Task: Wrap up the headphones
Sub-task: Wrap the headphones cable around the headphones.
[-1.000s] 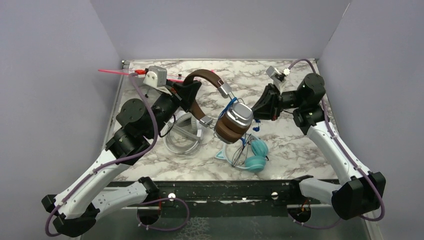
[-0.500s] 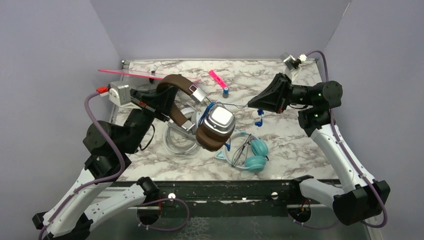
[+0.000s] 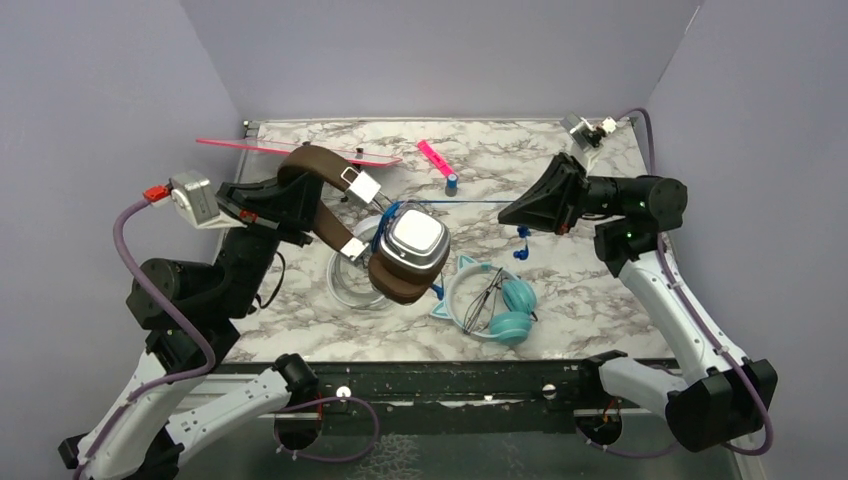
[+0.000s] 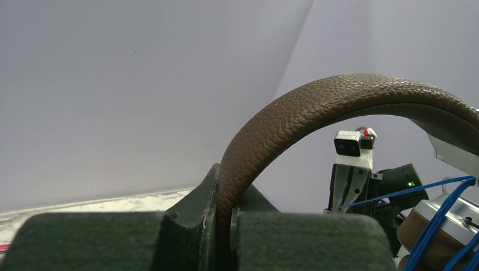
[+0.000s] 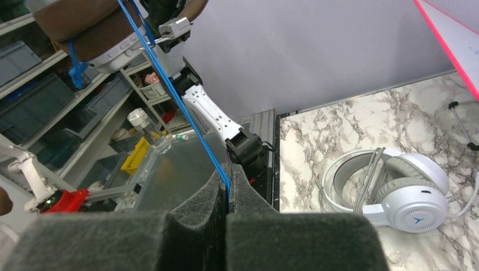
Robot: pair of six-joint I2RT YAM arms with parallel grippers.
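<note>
Because a slack lead would likely wind badly, the left gripper (image 3: 285,197) pinches the brown leather-padded headphones (image 3: 410,250) by their headband (image 3: 305,172), aloft above the marbled table (image 3: 590,295), while the right gripper (image 3: 505,213), pressed together on their thin blue cord (image 3: 470,203), holds it taut.

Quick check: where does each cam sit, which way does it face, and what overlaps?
Top external: overhead, behind, looking down on table; left arm, right arm shown.
Left wrist: faces across to the right arm; own left gripper clamps brown headphones.
Right wrist: faces the left arm; own right gripper pinches blue cord.
Shared: blue cord, brown headphones.
</note>
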